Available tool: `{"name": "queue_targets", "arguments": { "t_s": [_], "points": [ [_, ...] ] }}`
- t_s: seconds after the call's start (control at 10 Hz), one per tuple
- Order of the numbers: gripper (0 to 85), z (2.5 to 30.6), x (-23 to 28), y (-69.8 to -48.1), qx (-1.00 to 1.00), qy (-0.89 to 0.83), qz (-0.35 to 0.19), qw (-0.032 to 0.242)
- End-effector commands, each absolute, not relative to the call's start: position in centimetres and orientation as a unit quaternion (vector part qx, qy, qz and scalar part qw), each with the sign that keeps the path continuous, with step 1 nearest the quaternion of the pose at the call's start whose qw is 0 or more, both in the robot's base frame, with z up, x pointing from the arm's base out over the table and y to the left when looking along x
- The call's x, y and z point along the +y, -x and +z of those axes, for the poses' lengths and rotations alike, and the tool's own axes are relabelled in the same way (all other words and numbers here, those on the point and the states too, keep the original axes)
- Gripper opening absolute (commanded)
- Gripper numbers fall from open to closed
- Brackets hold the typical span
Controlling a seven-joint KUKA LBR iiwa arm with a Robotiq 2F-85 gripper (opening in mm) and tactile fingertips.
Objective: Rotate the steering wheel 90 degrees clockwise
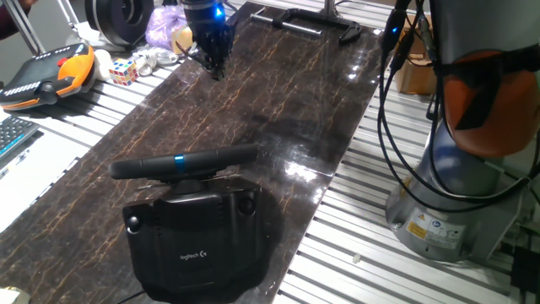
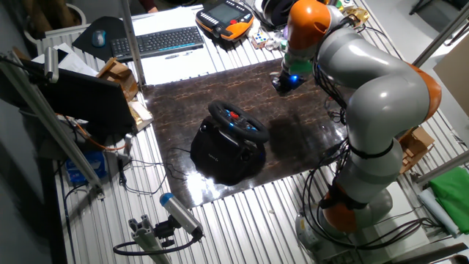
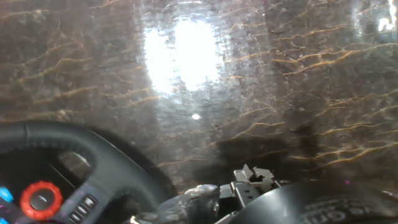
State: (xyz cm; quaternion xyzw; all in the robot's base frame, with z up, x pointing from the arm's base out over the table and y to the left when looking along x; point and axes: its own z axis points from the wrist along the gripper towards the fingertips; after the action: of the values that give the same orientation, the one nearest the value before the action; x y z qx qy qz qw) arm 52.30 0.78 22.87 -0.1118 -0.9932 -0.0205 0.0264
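- The wheel (image 1: 184, 162) sits in the lower left of one fixed view, seen edge-on as a dark bar with a blue stripe (image 1: 179, 160) at its middle, on top of its black base (image 1: 196, 245).
- The base carries a white Logitech logo (image 1: 193, 254) on the face toward the camera and rests on the dark marble slab (image 1: 278, 93) of the table.
- In the other fixed view the wheel (image 2: 237, 122) lies near the frame's centre, tilted, with red and blue buttons showing on its hub; the base (image 2: 216, 155) bulges to its lower left.
- The claw (image 1: 214, 63) hangs at the upper middle of one fixed view, over the far end of the slab, well apart from the wheel and touching nothing.
- Its fingers are dark and point down; whether they are spread or pressed together cannot be told from these views.
- A blue light glows on the wrist above the claw in both fixed views.
- The hand view shows the wheel (image 3: 93, 155) curving through the lower left corner, with a red knob (image 3: 41, 199) and small buttons inside the rim, and glare on the marble above.
- The arm (image 2: 366, 95), grey with orange joints, fills the right of the other fixed view.
- An orange-and-black pendant (image 1: 46, 76) lies at the upper left of one fixed view, with a Rubik's cube (image 1: 123, 72) just beside it.
- A keyboard (image 2: 157, 42) lies at the upper left of the other fixed view.
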Motion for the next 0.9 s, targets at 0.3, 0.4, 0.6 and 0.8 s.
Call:
{"name": "queue_targets", "arguments": {
  "t_s": [0.3, 0.4, 0.6, 0.8],
  "points": [
    [0.7, 21.9, 2.3, -53.5, -0.982, 0.173, -0.058, 0.040],
    [0.7, 21.8, 2.5, -53.7, -0.976, 0.196, -0.078, 0.048],
    [0.7, 21.7, 3.0, -54.1, -0.966, 0.229, -0.098, 0.068],
    [0.7, 22.0, 3.9, -54.3, -0.956, 0.263, -0.100, 0.085]
  ]
}}
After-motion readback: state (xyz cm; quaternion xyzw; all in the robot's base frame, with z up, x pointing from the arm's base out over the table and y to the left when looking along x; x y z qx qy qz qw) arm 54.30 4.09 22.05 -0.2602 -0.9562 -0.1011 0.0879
